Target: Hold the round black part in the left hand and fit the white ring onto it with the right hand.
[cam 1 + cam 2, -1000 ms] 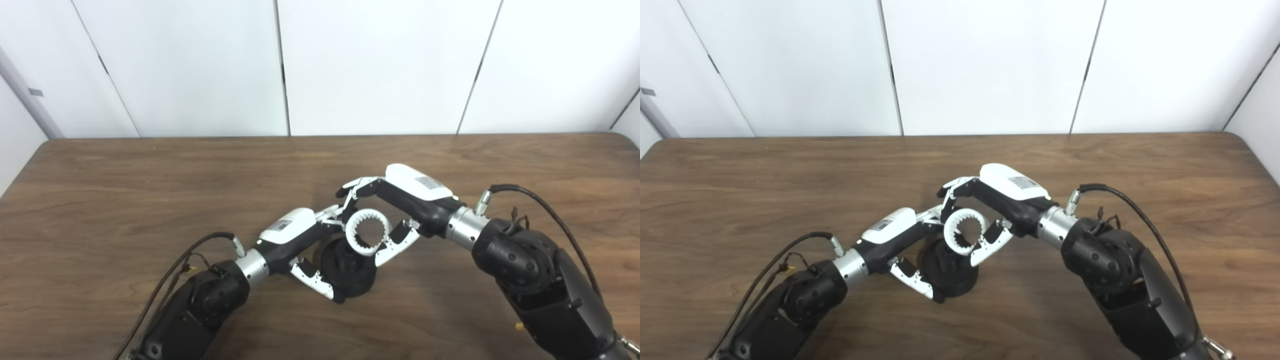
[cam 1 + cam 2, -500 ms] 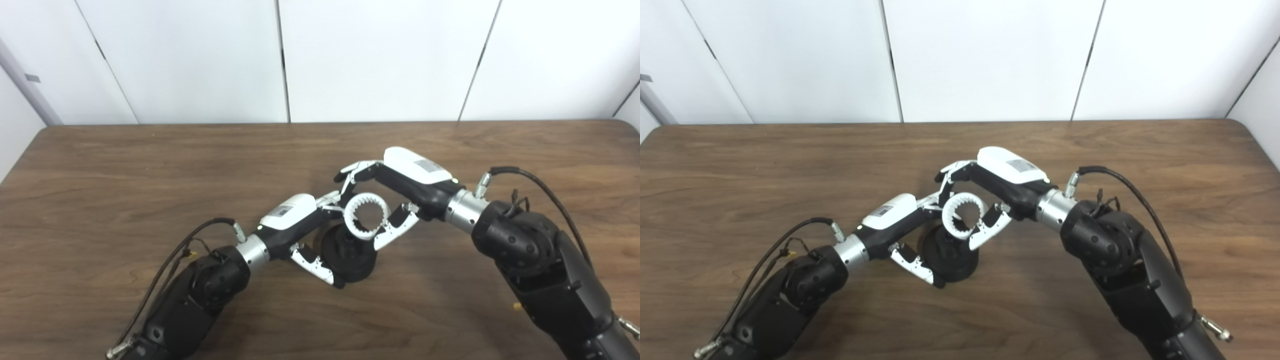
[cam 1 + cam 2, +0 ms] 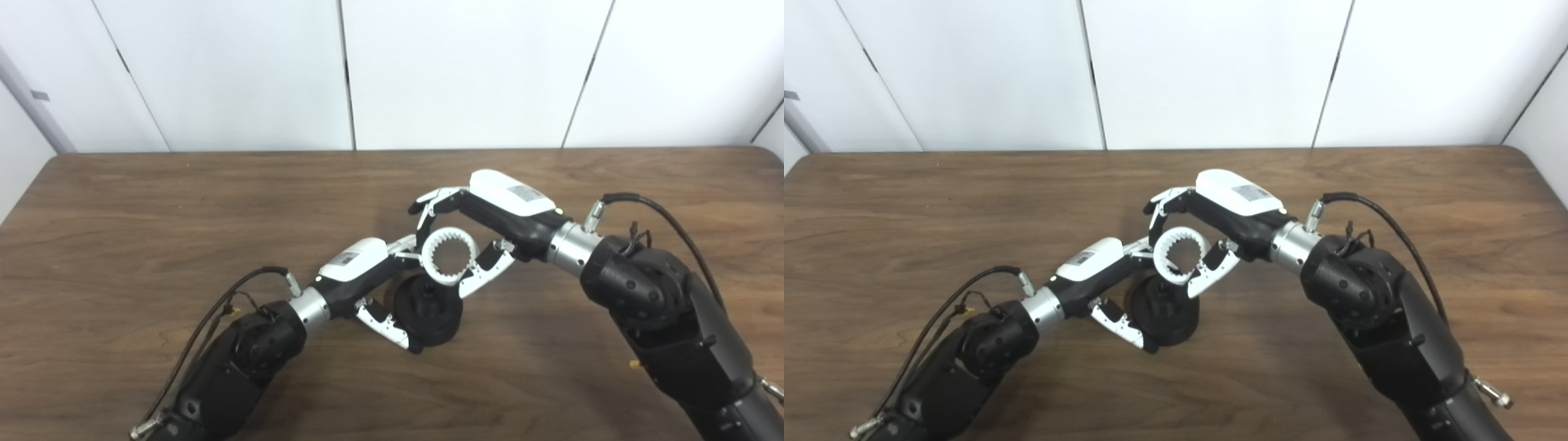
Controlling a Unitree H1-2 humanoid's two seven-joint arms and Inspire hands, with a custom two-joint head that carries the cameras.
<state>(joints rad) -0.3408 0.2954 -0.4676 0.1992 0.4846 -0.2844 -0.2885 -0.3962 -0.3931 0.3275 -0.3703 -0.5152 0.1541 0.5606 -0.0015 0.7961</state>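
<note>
The round black part (image 3: 429, 311) rests on the wooden table (image 3: 122, 214) near the middle, with a raised hub on top. My left hand (image 3: 367, 278) is shut on it, thumb along its near side and fingers behind it. The white ring (image 3: 450, 256), toothed on its inside, hangs tilted just above and behind the black part, apart from the hub. My right hand (image 3: 484, 214) is shut on the ring, fingers over its far rim and thumb against its right side.
White wall panels (image 3: 459, 67) stand behind the table's far edge. Black cables (image 3: 661, 226) loop off both wrists. Bare wood lies to the left, right and front of the hands.
The camera tilted down between the earliest frames and now. My right hand has lifted the white ring slightly up and away from the black part. The left hand has stayed still.
</note>
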